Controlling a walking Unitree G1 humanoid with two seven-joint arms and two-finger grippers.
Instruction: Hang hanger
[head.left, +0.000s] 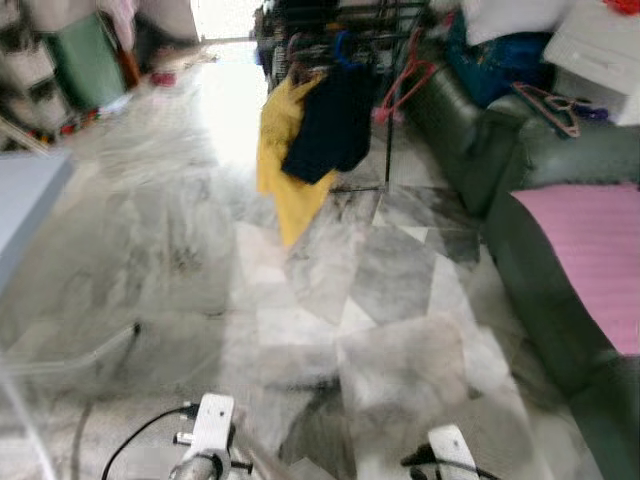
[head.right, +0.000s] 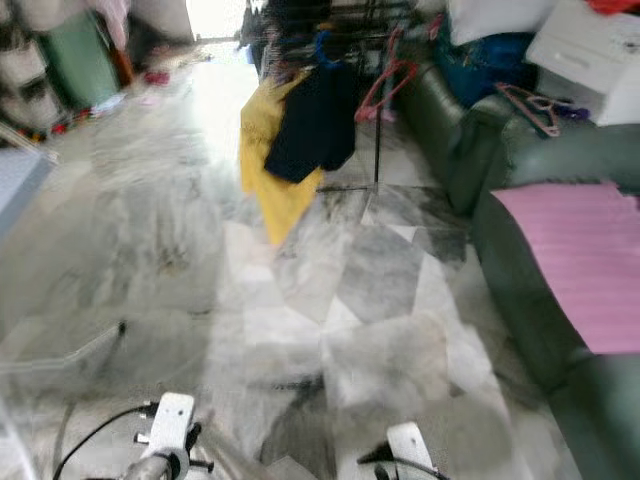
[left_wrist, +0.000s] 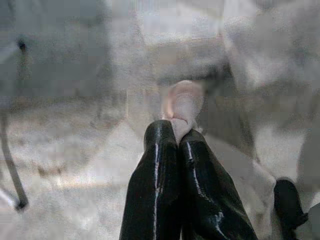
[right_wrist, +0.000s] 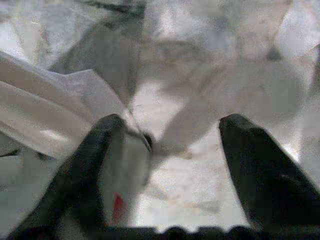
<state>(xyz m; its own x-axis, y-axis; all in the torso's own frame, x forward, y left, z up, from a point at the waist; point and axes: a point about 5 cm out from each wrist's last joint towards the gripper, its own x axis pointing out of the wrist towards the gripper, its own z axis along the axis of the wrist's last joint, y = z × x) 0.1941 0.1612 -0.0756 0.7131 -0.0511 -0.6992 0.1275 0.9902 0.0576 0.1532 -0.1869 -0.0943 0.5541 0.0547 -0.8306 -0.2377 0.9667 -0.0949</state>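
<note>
My left gripper (left_wrist: 176, 131) is shut, and its black fingers pinch a pale whitish piece of cloth. Pale white folds of the same cloth hang beside my right gripper (right_wrist: 172, 137), which stands open over the marble floor with nothing between its fingers. Ahead on the floor stands a dark clothes rack (head.left: 387, 110). A yellow garment (head.left: 283, 175), a navy garment (head.left: 330, 120) and a pink hanger (head.left: 405, 85) hang on it. Both wrists (head.left: 210, 430) show at the lower edge of the head views, far from the rack.
A dark green sofa (head.left: 540, 270) runs along the right, with a pink cloth (head.left: 590, 250) on its seat and another hanger (head.left: 550, 105) on its arm. Bags and boxes pile up behind it. A pale blue surface (head.left: 25, 190) juts in at the left. Grey marble floor (head.left: 300, 300) lies between.
</note>
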